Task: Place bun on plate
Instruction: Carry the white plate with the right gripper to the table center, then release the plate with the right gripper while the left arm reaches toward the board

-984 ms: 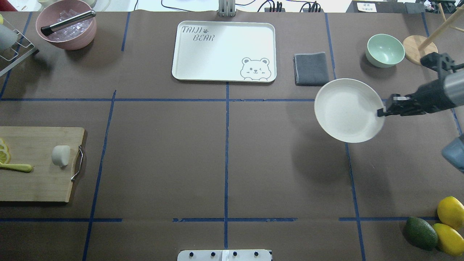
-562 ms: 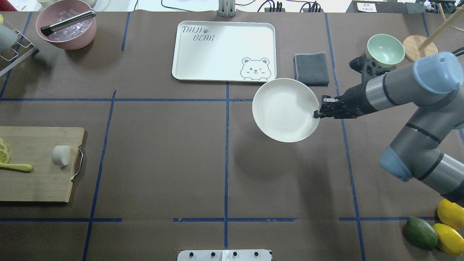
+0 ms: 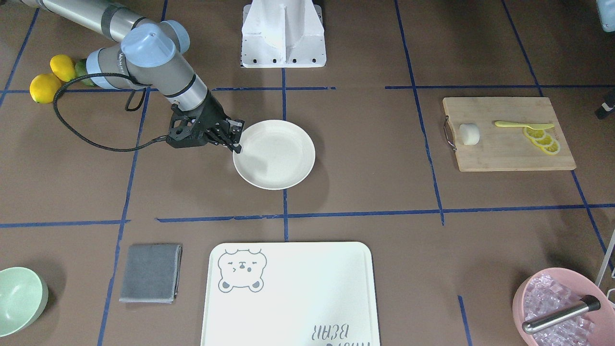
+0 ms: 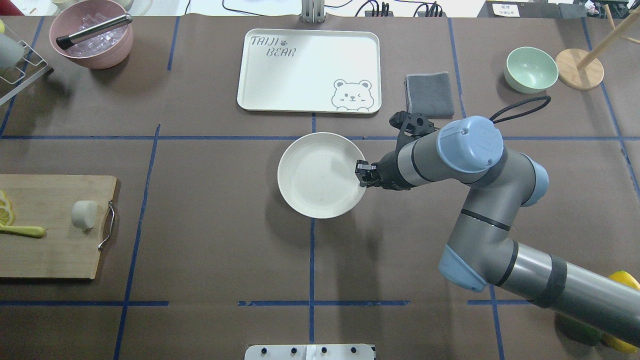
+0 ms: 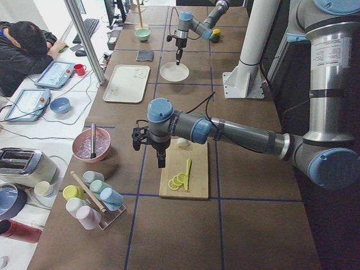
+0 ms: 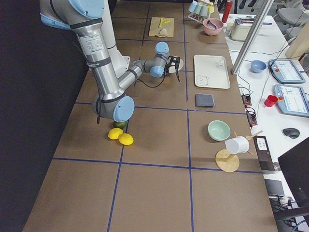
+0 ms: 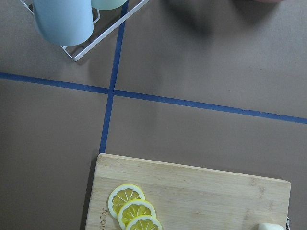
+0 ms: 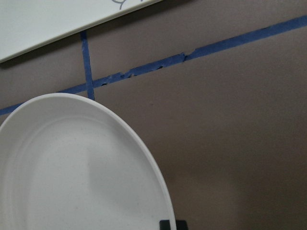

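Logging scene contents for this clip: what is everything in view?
plate: 1, cream, mid-table
bun: 1, white, on board
board: 1, wood, robot's left side
lemon slices: 3, yellow, on board
utensil: 1, yellow-green, on board
tray: 1, white, far centre
cloth: 1, grey, beside tray
green bowl: 1, pale green, far right
stand: 1, wood, by green bowl
pink bowl: 1, pink, far left
lemons: 2, yellow, near right corner
avocado: 1, green, beside lemons
cups: several, pastel, table's left end
person: 1, dark top, side desk
right hand: black, shut on plate rim
left hand: black, by board; open or shut unclear
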Controlling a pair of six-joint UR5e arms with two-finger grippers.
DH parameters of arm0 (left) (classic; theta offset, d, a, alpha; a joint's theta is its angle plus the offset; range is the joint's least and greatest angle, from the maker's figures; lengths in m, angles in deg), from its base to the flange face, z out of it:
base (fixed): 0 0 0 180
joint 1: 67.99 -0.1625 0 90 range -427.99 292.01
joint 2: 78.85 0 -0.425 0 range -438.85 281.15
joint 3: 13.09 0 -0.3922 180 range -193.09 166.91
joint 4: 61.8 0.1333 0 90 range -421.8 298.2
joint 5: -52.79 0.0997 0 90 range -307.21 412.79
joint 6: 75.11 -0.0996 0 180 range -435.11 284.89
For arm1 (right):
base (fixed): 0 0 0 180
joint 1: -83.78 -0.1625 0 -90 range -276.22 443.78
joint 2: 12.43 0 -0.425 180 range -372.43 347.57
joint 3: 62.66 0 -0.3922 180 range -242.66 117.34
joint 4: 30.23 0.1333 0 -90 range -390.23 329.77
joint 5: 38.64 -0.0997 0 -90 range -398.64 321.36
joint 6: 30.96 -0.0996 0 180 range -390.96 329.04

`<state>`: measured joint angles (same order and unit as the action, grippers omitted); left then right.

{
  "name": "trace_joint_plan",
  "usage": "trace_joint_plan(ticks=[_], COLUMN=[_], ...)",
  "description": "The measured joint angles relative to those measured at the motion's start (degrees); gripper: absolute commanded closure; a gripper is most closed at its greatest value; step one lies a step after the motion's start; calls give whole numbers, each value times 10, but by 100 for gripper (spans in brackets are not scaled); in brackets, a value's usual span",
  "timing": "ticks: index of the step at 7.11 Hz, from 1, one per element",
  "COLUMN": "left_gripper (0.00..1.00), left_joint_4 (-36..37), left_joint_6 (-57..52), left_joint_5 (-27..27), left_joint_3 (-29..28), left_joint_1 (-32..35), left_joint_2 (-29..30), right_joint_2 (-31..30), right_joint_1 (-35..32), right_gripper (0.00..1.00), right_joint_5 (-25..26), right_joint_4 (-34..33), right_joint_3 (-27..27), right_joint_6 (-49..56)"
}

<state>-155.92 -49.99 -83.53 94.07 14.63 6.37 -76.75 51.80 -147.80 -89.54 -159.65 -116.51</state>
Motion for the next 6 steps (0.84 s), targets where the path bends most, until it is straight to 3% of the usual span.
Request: trace_joint_plan(ticks=[1,2,4,6], left_gripper=[0,0,0,0], left_joint_4=[0,0,0,0], left_joint_6=[1,1,1,2], left_joint_5=[0,0,0,0], left_joint_3=[0,1,1,1], left_joint_1=[-1,-1,-2,-7], left_joint_2=[0,0,1,1], right_joint_2=[6,8,9,10], right_joint_1=[9,16,24,24], right_gripper=[97,78,1,1], right_joint_5=[6,10,16,17], right_joint_4=[-7,-10,-10,-10], right_joint_3=[6,10,15,13], right_joint_6=[0,0,-1,-2])
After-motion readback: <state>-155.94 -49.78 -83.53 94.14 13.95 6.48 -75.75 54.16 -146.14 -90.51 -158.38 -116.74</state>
